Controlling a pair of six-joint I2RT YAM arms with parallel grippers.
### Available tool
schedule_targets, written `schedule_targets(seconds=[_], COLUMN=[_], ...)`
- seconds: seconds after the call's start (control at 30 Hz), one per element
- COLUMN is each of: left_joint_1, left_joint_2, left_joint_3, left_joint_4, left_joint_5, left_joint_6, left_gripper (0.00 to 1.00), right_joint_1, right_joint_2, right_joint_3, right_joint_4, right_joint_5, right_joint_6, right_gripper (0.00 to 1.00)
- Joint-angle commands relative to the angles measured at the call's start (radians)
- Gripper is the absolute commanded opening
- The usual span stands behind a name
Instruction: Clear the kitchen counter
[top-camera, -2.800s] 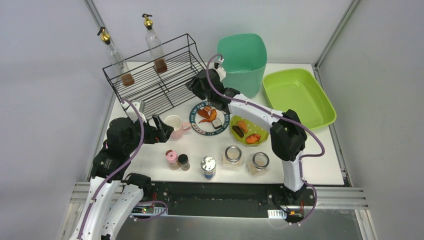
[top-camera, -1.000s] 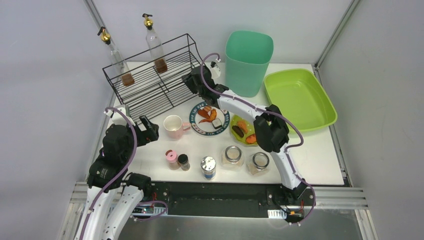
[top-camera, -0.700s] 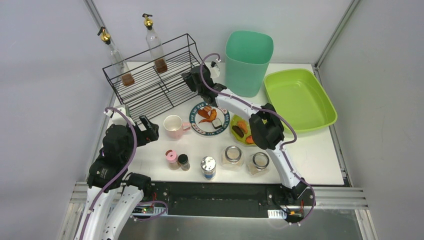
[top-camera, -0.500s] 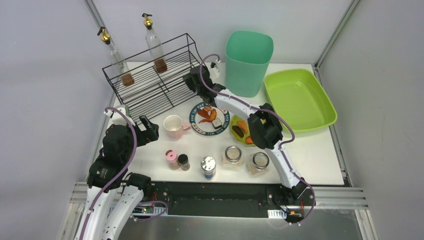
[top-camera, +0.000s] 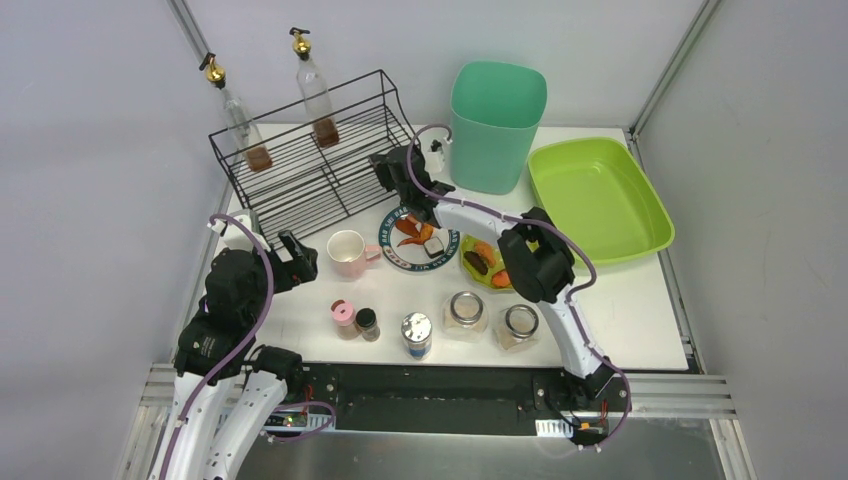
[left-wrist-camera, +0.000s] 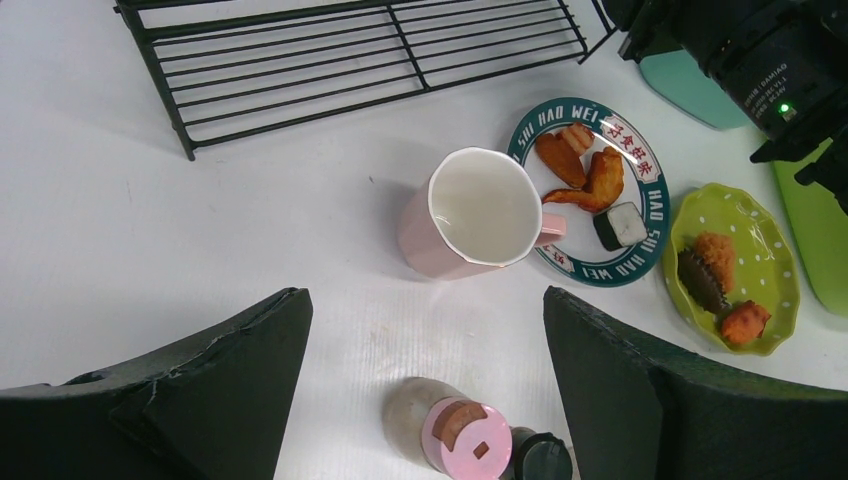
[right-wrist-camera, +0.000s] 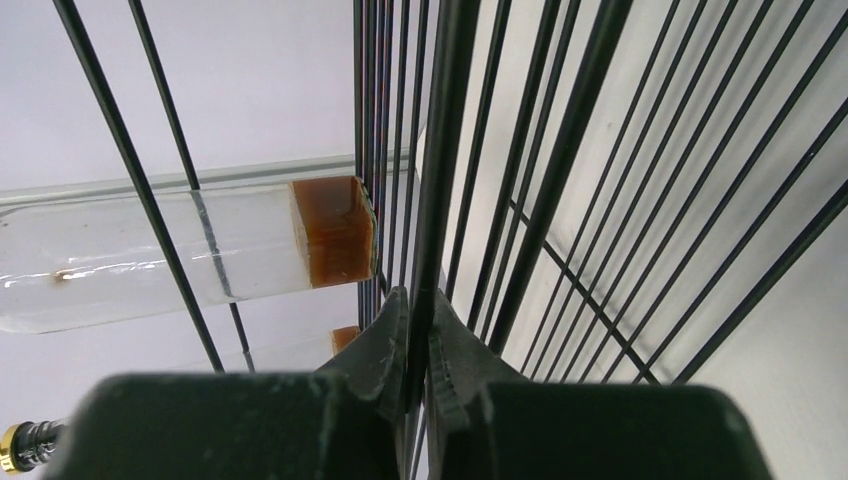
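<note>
- The kitchen counter (top-camera: 640, 325) is the white top under both my arms. It runs from the rack side on the left to the lime tray on the right, and its near edge meets the black rail by my bases.
- Far left, a glass bottle (top-camera: 233, 115) and a second bottle (top-camera: 312, 88) stand at the back of the black wire rack (top-camera: 300, 170). The rack fills the far-left corner.
- My left pincer (left-wrist-camera: 421, 292) hovers wide, gripping nothing, close to the counter's left edge. White surface shows between its fingers and along the rack's near edge.
- The pink mug (left-wrist-camera: 480, 210) stands upright just beyond those fingers, apart from them. Its handle is turned to the plate's rim.
- A pink-capped shaker (top-camera: 343, 318) and a black-capped shaker (top-camera: 368, 323) stand touching, near the front edge.
- My right pincer (right-wrist-camera: 418, 310) is clamped tight on one wire at the rack's right end, with the bottles showing through the bars.
- The blue-rimmed plate (left-wrist-camera: 650, 200) holds fried pieces and lies under my right forearm.
- A metal-lidded jar (top-camera: 416, 333) and two glass jars (top-camera: 465, 315) continue the front row, leaving a thin strip before the edge.
- The green dotted dish (left-wrist-camera: 755, 215) lies just beside the plate.
- The teal bin (top-camera: 495, 130) stands at the far edge.
- The lime tray (top-camera: 590, 190) reaches the right edge, and bare counter lies in front of it.
</note>
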Motion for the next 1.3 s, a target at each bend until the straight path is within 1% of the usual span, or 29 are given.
schedule_targets(seconds=[0.0,0.27,0.53,0.7,0.93,1.13,1.17,1.2,1.27], left_joint_1=[0.009,0.010,0.010,0.010,0.010,0.010,0.010,0.010,0.010], left_joint_2=[-0.005,-0.017,-0.032,-0.031,-0.027,-0.015,-0.012,-0.011,-0.009], left_joint_3=[0.021,0.017,0.015,0.013,0.012,0.012,0.011,0.011,0.011], left_joint_4=[-0.007,-0.007,-0.007,-0.006,-0.007,-0.006,-0.006,-0.005,-0.005], left_joint_5=[-0.020,-0.026,-0.026,-0.026,-0.023,-0.014,-0.012,-0.011,-0.009], left_joint_6=[-0.014,-0.015,-0.012,-0.012,-0.011,-0.009,-0.009,-0.009,-0.010], left_gripper=[0.89,0.90,0.90,0.90,0.90,0.90,0.90,0.90,0.90], right_joint_1=[0.028,0.053,0.054,0.057,0.064,0.072,0.074,0.077,0.077], right_joint_2=[-0.140,-0.258,-0.400,-0.467,-0.543,-0.603,-0.611,-0.617,-0.623], right_joint_3=[-0.116,-0.263,-0.475,-0.593,-0.707,-0.772,-0.782,-0.789,-0.792], right_joint_4=[-0.025,-0.006,0.045,0.047,0.048,0.026,0.019,0.018,0.003], right_joint_5=[0.092,0.149,0.182,0.200,0.220,0.224,0.225,0.222,0.209], right_joint_6=[-0.081,-0.064,-0.051,-0.031,0.005,0.031,0.037,0.040,0.039], right_gripper=[0.00,0.00,0.00,0.00,0.00,0.01,0.05,0.14,0.36])
